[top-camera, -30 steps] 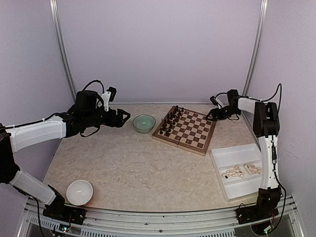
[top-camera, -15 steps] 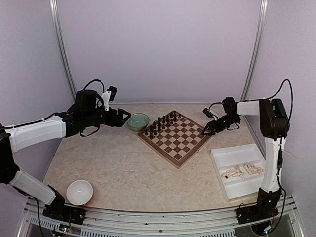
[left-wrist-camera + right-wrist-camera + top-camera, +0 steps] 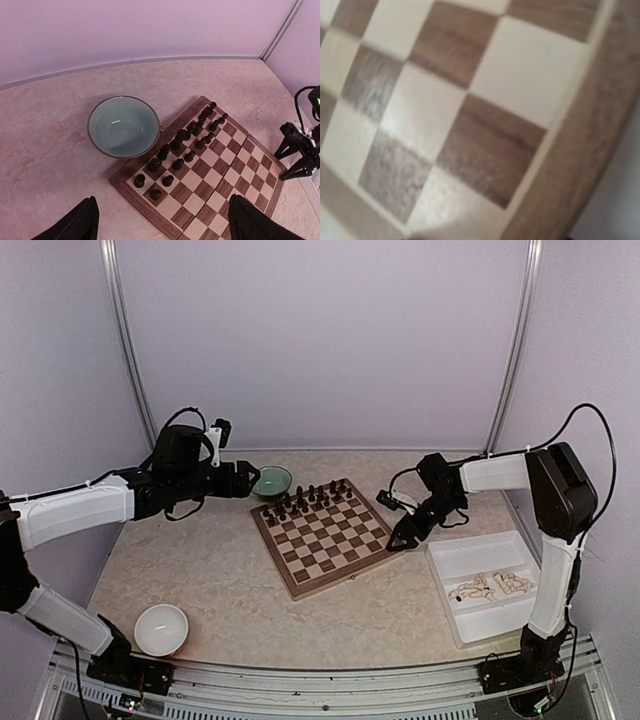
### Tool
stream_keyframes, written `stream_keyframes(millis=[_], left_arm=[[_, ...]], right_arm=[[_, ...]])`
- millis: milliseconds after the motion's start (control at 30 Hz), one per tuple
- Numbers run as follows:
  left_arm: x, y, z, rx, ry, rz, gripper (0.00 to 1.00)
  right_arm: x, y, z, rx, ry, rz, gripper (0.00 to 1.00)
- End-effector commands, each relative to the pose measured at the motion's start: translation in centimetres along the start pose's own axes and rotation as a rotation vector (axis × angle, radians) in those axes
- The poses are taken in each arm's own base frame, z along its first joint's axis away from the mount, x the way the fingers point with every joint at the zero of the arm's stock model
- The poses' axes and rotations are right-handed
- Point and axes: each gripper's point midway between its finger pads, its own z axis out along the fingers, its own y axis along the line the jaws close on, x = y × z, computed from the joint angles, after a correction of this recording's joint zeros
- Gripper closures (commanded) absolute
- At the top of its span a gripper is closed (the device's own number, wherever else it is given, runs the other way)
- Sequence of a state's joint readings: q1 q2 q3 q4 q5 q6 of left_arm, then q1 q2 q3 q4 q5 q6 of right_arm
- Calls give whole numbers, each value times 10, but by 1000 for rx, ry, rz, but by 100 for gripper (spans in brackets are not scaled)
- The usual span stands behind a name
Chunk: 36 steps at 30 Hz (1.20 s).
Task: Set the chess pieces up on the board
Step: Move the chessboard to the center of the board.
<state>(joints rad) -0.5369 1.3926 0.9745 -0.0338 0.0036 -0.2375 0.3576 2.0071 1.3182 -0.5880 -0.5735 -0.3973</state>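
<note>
a: fingers of the left gripper, how do they stand?
b: wide apart, holding nothing. they hang above the table, with the green bowl and the far left side of the board ahead of them, clear of both.
a: and the right gripper?
b: low at the board's right corner. seen from the left wrist, its fingers are splayed, tips down just beside the brown border. whether they touch it i cannot tell. its own camera gives only blurred squares and border, very close.
a: where are the light chess pieces?
b: in the white tray at the near right of the table, off the board and well apart from both grippers. they lie in a loose heap, too small to say which way any one points.
a: how does the board sit?
b: flat, mid-table, turned askew: one corner points at the near edge, another at the right gripper. its fold line runs parallel to the dark chessmen, which stand upright in two rows along the far left side.
a: anything else?
b: a white bowl at the near left corner.
</note>
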Motion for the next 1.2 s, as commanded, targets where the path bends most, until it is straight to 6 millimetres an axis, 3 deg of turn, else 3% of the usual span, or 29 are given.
stream_keyframes(millis=[0, 100, 267, 433, 600, 733, 833, 967, 1167], left_arm=[[14, 6, -4, -172, 30, -142, 12], [46, -5, -6, -174, 76, -273, 12], [92, -28, -13, -183, 133, -400, 13], [121, -18, -11, -234, 183, -484, 18], [141, -7, 2, -254, 238, -506, 27], [158, 1, 13, -229, 290, -548, 41], [170, 3, 18, -224, 317, -564, 45], [184, -2, 26, -197, 359, -564, 47], [205, -11, 35, -165, 417, -562, 61]], right_arm=[[12, 52, 11, -38, 65, -109, 36], [16, 73, 10, -54, 91, -160, 36], [1, 57, -3, 38, 68, -147, 33], [-26, 36, -4, 62, -4, -89, 34], [-39, 25, 17, 23, -21, -51, 42], [-38, 24, 29, -11, -20, -14, 49], [-33, 26, 31, -20, -16, -4, 51], [-24, 28, 32, -18, -2, -3, 55], [-3, 36, 36, -43, 31, 9, 63]])
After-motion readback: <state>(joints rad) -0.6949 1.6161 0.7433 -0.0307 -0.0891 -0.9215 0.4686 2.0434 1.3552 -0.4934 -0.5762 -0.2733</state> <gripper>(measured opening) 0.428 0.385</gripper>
